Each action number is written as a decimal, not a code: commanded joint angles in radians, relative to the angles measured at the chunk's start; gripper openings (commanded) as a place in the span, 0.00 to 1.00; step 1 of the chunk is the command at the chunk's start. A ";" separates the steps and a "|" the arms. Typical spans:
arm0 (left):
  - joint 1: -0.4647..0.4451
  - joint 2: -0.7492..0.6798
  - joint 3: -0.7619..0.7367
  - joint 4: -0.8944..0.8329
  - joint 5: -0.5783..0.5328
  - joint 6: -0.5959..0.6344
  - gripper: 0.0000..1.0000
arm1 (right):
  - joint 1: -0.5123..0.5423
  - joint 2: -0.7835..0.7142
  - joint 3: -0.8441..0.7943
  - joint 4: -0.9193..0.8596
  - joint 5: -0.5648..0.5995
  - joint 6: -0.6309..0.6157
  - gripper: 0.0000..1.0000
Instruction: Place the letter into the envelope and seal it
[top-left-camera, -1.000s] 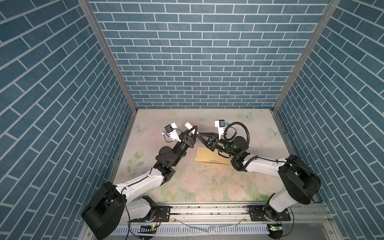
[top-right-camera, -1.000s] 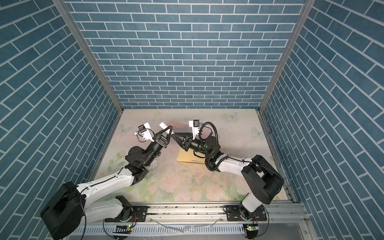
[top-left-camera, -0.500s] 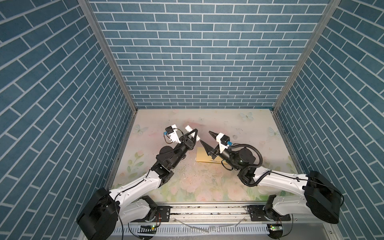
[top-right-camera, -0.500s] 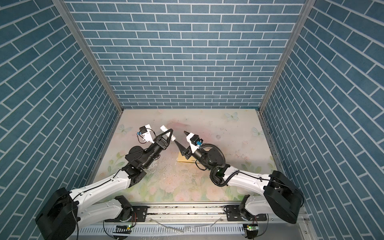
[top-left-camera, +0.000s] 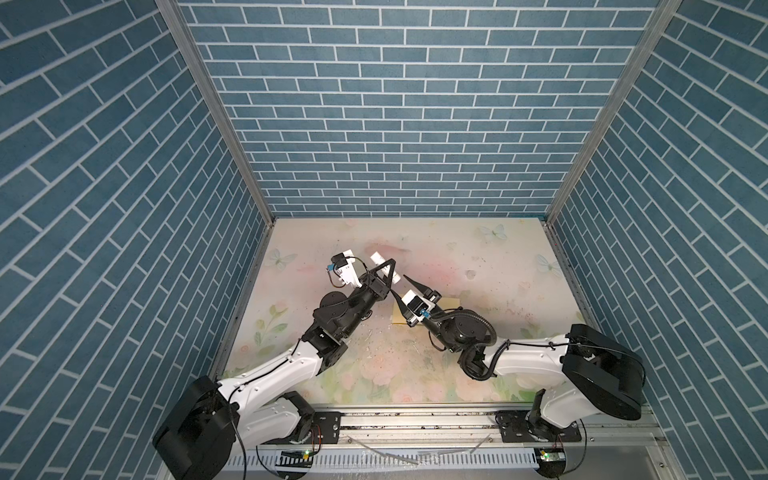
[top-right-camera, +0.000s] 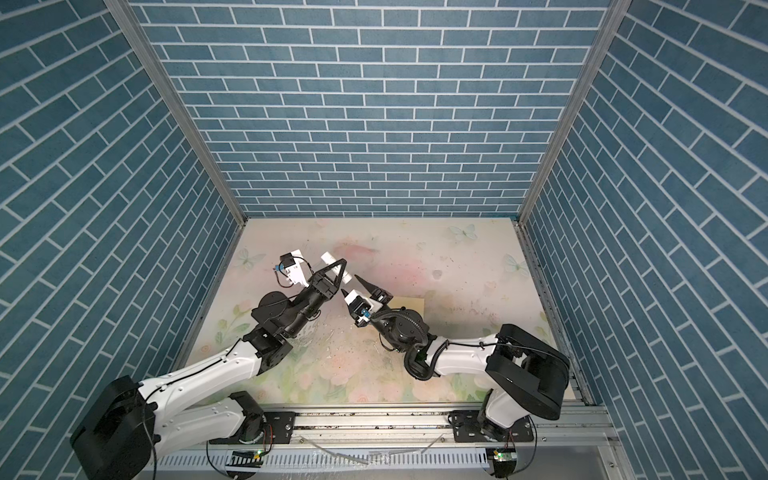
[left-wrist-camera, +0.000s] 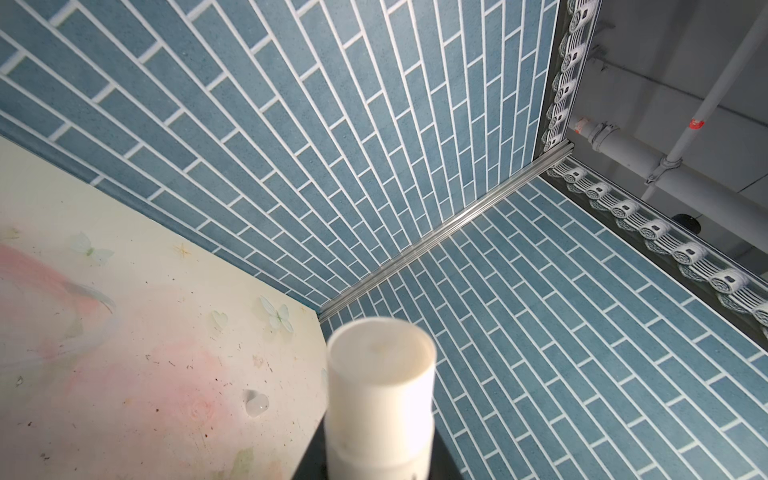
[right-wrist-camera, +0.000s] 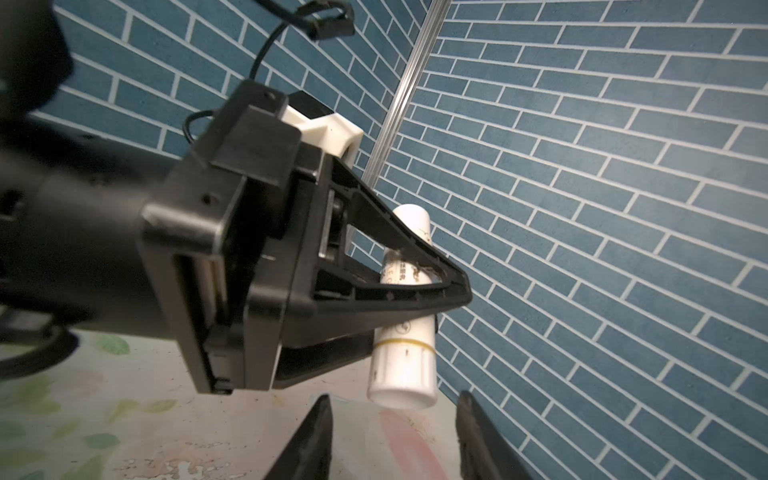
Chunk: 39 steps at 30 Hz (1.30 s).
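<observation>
Here, the left gripper (top-left-camera: 388, 268) is clamped across the middle of a white cylindrical plastic glue stick tube (right-wrist-camera: 404, 361). The tube is held raised and tilted, both ends projecting past the black fingers. The right gripper (right-wrist-camera: 394, 398) faces the tube's lower, ringed end with its jaws partly spread and empty. Its two dark fingertips (right-wrist-camera: 318, 424) flank that end without touching it.

The step in hand is judged to be the uncapping of the tube, ahead of gluing the flap. To do it well, the right jaws should advance until the ringed section sits squarely between the pads. They should close only on that section, not on the body, then pull or twist along the tube's own axis while the left grip holds firm. A skewed pull could lever the tube out of the left fingers.

The long yellow-tan paper envelope (top-right-camera: 409, 305) lies flat on the pale floral table (top-left-camera: 478, 266), below the tube and on its right in both top views, with the right wrist over much of it. Only a plain rectangular patch shows; its flap and any mark are hidden. The letter appears in no view, so whether it already sits inside the envelope cannot be told
</observation>
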 joint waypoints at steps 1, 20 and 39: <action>-0.002 -0.011 0.011 0.014 -0.002 -0.003 0.00 | 0.006 0.014 0.048 0.073 0.041 -0.058 0.44; -0.002 0.020 0.008 0.052 0.019 -0.015 0.00 | 0.008 0.036 0.101 0.041 0.052 0.030 0.05; -0.009 0.106 -0.016 0.282 0.100 0.113 0.00 | -0.333 0.004 0.140 0.126 -0.369 1.598 0.00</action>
